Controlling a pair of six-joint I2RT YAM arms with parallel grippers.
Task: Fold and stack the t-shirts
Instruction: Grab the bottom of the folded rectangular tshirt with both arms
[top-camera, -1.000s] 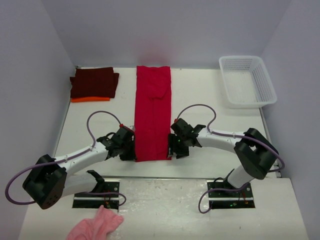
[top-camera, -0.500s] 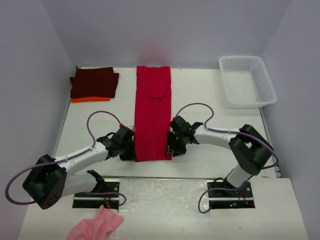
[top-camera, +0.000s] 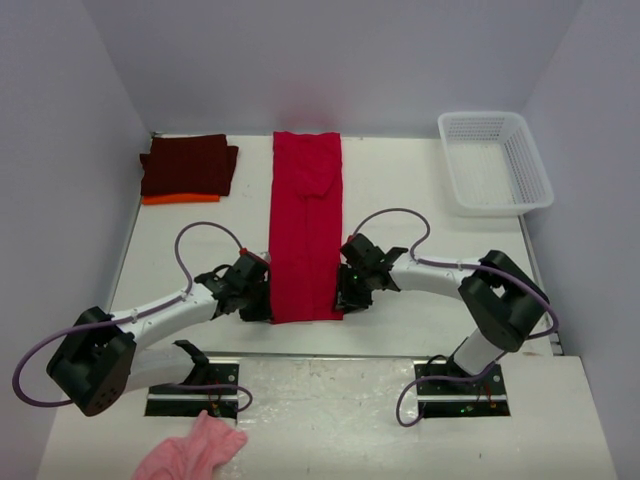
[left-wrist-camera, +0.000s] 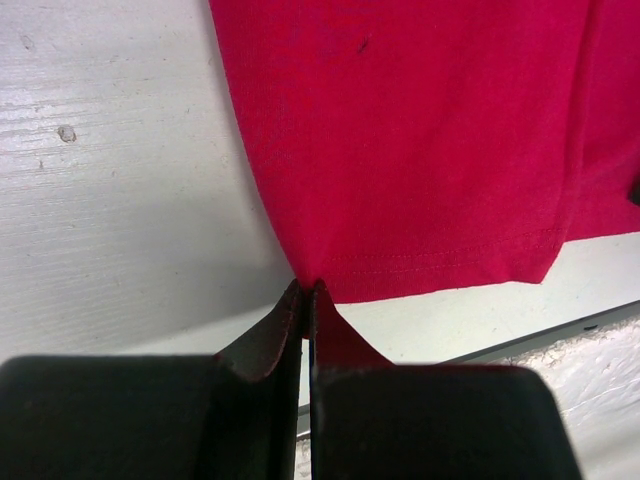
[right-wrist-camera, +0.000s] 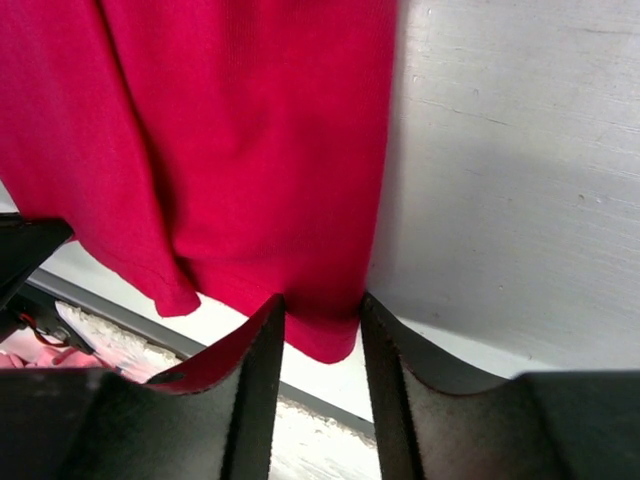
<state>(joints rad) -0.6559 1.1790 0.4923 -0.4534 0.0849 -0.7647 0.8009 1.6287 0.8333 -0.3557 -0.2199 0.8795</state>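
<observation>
the red t-shirt (top-camera: 305, 225) is laid along the middle of the white table (top-camera: 420, 180), folded lengthwise into a long narrow strip that runs from the far edge toward the arms. the near left corner of its hem is pinched by the left gripper (left-wrist-camera: 306, 292), whose jaws are pressed together on a thin fold of red cloth. the near right corner is straddled by the right gripper (right-wrist-camera: 322, 305). its jaws are held apart, one finger on each side of the corner, and the gap between them is filled by fabric. whether the pads are pressing on the cloth cannot be told. both grippers are set low at the table surface, on opposite sides of the strip.

at the far left of the table the maroon t-shirt (top-camera: 188, 165) is seen folded into a rectangle on top of the orange t-shirt (top-camera: 180, 199), of which only a thin edge is shown along the near side. a white mesh basket (top-camera: 498, 208) is placed at the far right, well apart from the shirts. a pink cloth (top-camera: 190, 452) is seen near the left arm's base.
</observation>
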